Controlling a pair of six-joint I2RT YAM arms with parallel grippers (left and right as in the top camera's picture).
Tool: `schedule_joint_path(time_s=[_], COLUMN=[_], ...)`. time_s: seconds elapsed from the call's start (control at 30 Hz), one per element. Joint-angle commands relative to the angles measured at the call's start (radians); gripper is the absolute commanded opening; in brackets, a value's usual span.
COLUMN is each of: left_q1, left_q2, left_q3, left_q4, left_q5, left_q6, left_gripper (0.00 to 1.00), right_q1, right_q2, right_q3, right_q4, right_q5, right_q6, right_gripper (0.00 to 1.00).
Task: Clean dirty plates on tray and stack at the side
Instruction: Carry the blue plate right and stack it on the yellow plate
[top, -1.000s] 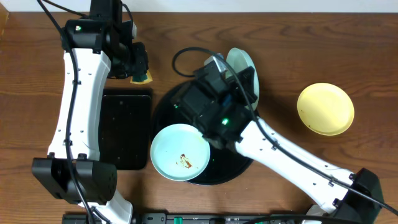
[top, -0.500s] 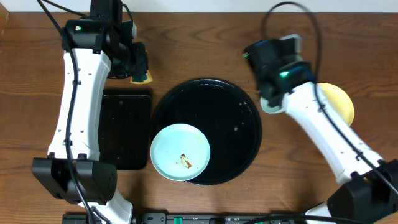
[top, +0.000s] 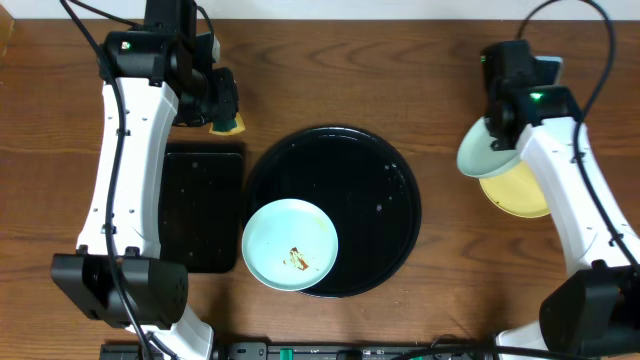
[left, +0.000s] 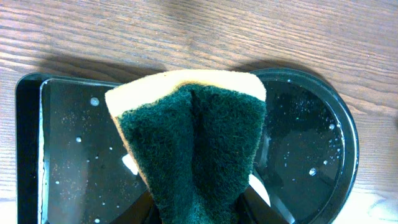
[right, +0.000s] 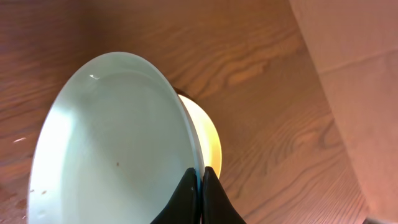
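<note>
Nearest the robot, a smeared plate (top: 290, 245), pale blue smooth plastic with brown streaks, lies flat on the near-left rim of the round, glossy black tray (top: 375, 185). To the right, off the tray, the right gripper (right: 200, 186) pinches the rim of a clean-looking blue plate (right: 112, 143). This plate is tilted and overlaps the yellow plate (top: 525, 195) on the wood; whether they touch is unclear. Stacking likely means levelling it over the yellow one, which sits slightly nearer and further right. Far left, the left gripper (top: 222, 108) clamps a folded sponge (left: 193, 137), yellow foam under coarse green scourer.
</note>
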Motion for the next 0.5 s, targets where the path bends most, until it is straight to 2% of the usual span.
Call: schedule_joint_path(time_s=[0.0,0.47], left_q1=[0.003,0.003], left_q2=[0.003,0.003], left_q3=[0.01,0.01], left_q4=[-0.003,-0.015], left_q5=[0.01,0.009], left_q6=[0.021,0.025], left_gripper=[0.3,0.31], right_q1=[-0.053,-0.182], right_q2=[0.024,0.198], right_q3=[0.002,-0.011], right_q4=[-0.002,-0.042], right_q5=[-0.047,-0.104], right_q6=[0.039,0.13], right_gripper=[0.02,0.02])
